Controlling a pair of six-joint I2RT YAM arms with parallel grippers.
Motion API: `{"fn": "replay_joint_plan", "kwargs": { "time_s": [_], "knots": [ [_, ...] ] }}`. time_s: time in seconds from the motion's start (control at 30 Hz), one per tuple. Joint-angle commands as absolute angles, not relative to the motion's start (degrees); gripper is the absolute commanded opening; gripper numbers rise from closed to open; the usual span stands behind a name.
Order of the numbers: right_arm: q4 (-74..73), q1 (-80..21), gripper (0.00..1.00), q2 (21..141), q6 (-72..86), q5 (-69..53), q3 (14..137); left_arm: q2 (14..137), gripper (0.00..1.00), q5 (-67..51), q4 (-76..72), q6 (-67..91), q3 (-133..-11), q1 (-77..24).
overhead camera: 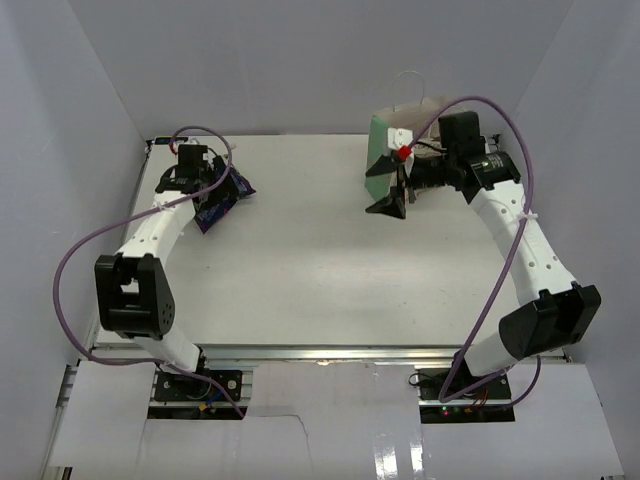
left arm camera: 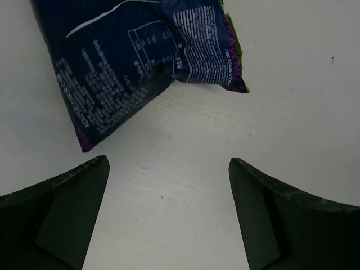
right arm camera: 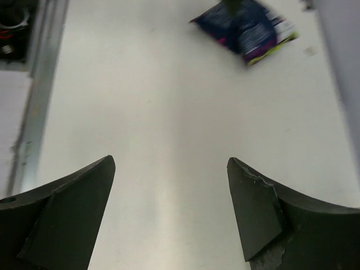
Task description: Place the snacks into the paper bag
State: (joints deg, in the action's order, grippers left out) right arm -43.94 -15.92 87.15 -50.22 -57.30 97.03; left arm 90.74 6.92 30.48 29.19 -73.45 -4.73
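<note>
One snack is in view on the table (overhead camera: 300, 280): a crinkled blue bag (overhead camera: 232, 195) at the far left, lying flat with its printed back up. The left gripper (overhead camera: 208, 186) hangs just beside it, jaws wide apart and holding nothing. In the wrist view the bag sits just ahead of the spread fingers (left arm camera: 62, 214), not between them. Well apart, at the far right, the mint-green paper bag (overhead camera: 378, 150) stands upright with its white handles (overhead camera: 412, 82) raised. The right gripper (overhead camera: 395, 200) sits just beside its front, jaws likewise spread and empty, pointing back across the table. Whether other snacks are already inside the paper bag cannot be told.

The blue bag looks light and soft, a foil pouch with a slick, creased skin that would likely dent and slip under a hard squeeze. Its contents are probably brittle. The better hold is judged to be across a flat sealed end or a corner, closed gently, so the pouch hangs below the fingers and can enter the paper bag narrow end first. The paper bag is light too and could tip if nudged.
</note>
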Motion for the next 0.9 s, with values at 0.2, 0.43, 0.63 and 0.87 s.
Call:
{"fn": "replay_joint_plan", "kwargs": {
  "time_s": [0.2, 0.43, 0.63, 0.87],
  "knots": [
    [-54.75, -16.08, 0.88, 80.16, -60.55, -57.13, 76.74, 99.31, 0.98, -1.57, 20.84, -6.81, -81.39, -5.27],
    [-55.55, -16.08, 0.88, 79.28, -61.35, -58.36, 71.63, 105.89, 0.98, 2.10, 15.56, -22.92, -82.53, -5.27],
    [-55.98, -16.00, 0.88, 79.45, -61.26, -58.62, 71.10, 112.14, 0.95, 8.26, 13.10, -24.26, -85.34, -5.27],
    [-56.25, -16.00, 0.88, 79.54, -61.17, -58.01, 70.75, 115.49, 0.61, 8.70, 11.87, -21.63, -86.04, -5.27]
  ]
}}
